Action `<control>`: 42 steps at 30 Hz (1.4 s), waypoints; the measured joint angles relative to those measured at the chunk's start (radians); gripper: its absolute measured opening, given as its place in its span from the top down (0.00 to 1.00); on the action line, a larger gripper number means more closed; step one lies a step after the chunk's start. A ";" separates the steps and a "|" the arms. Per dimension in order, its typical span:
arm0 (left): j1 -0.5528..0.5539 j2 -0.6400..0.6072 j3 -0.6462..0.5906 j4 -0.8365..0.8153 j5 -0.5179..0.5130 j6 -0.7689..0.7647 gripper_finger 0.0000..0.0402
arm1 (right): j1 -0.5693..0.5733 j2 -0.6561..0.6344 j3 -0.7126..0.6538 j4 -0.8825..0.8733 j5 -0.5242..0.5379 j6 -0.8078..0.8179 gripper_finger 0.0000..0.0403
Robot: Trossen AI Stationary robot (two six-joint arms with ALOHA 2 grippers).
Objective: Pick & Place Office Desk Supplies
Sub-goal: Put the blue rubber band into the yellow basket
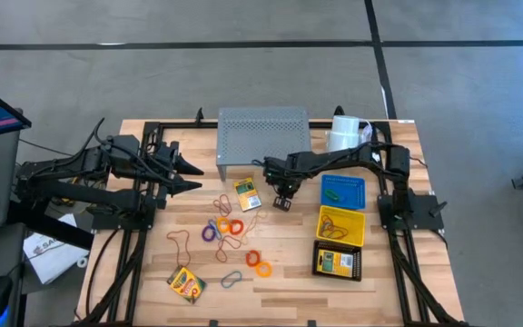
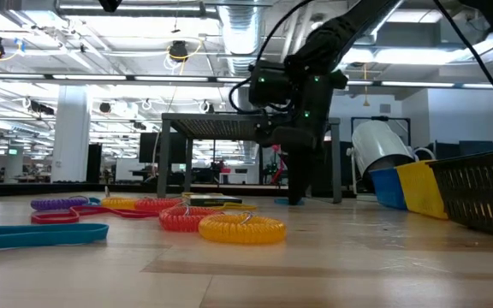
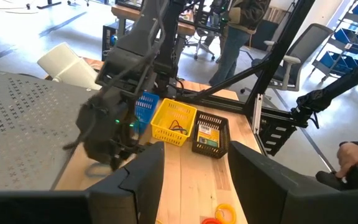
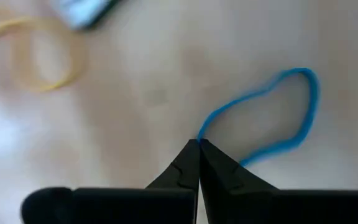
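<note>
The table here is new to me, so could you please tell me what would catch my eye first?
Probably the right gripper, down on the wood in front of the grey shelf, its fingers shut on a thin blue loop. Next comes the bright scatter of coloured loops mid-table, and the row of blue, yellow and black baskets at the right. The left gripper waits open at the left.

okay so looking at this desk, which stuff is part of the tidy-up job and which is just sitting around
Part of the job:
- blue loop, pinched in the shut right claw
- loose loops
- crayon boxes
- blue basket
- yellow basket
- black basket

Just lying about:
- grey metal shelf
- white container
</note>
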 joint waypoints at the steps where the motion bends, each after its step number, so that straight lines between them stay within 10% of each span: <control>1: 0.000 0.000 0.000 0.000 0.000 0.000 0.57 | 0.008 0.002 0.010 -0.014 -0.024 0.005 1.00; 28: 0.000 0.000 0.000 -0.001 0.000 0.003 0.57 | 0.126 -0.213 0.125 -0.172 0.023 0.239 1.00; 42: 0.000 0.000 0.000 -0.002 0.000 0.029 0.57 | 0.226 -0.626 -0.220 -0.181 0.101 0.615 1.00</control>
